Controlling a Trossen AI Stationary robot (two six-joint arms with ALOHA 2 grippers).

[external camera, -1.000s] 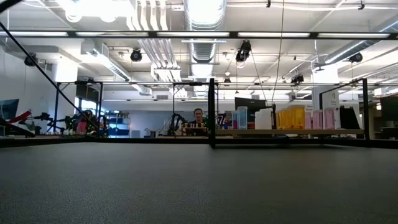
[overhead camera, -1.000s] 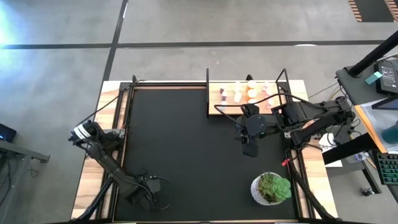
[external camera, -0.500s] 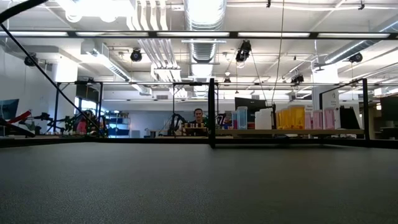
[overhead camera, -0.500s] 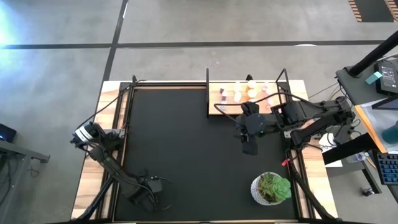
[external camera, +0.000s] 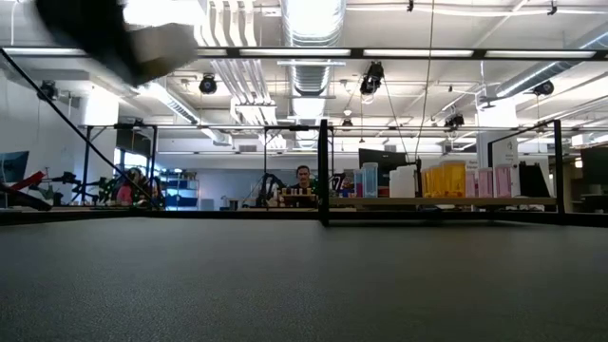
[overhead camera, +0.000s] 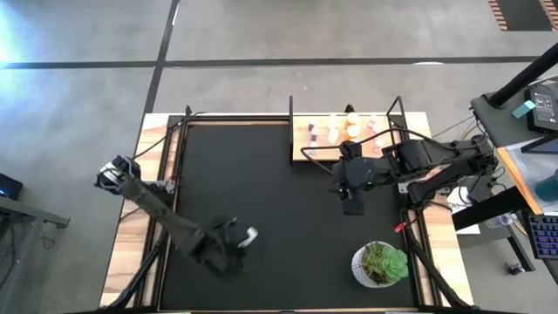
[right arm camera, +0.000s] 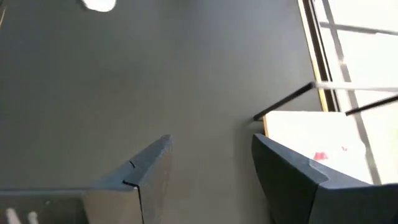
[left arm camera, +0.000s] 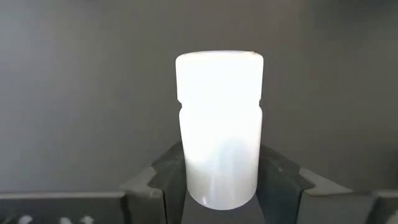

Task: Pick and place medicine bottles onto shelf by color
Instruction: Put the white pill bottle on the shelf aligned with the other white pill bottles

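Observation:
My left gripper (overhead camera: 241, 241) is over the near-left part of the black mat (overhead camera: 279, 192), shut on a white medicine bottle (left arm camera: 219, 124) with a white cap. The low view shows this gripper only as a blur at the top left (external camera: 133, 43). My right gripper (overhead camera: 350, 206) hangs open over the mat just in front of the shelf (overhead camera: 301, 153), with nothing between its fingers (right arm camera: 211, 168). Several orange, pink and white medicine bottles (overhead camera: 344, 131) stand on the shelf board at the far right; they also show in the low view (external camera: 446, 180). My left gripper pinches the white bottle's lower body (left arm camera: 217, 183) between its two fingers (left arm camera: 168, 180), one on each side, near the base. The cap end points away from the gripper, along the fingers. The fingers slant downward. The bottle is lifted clear of the mat.
A green potted plant (overhead camera: 380, 263) stands at the near right of the mat. Thin black posts (overhead camera: 291, 131) rise at the shelf's corners. A black frame (overhead camera: 170, 174) borders the mat. A person (external camera: 302, 177) shows in the room far behind the table.
My left gripper has risen from the near-left of the mat and gone toward the table's right and far side, turning its wrist. The white bottle has come up with it, clear of the mat. The gripper now shows at the top left of the low view.

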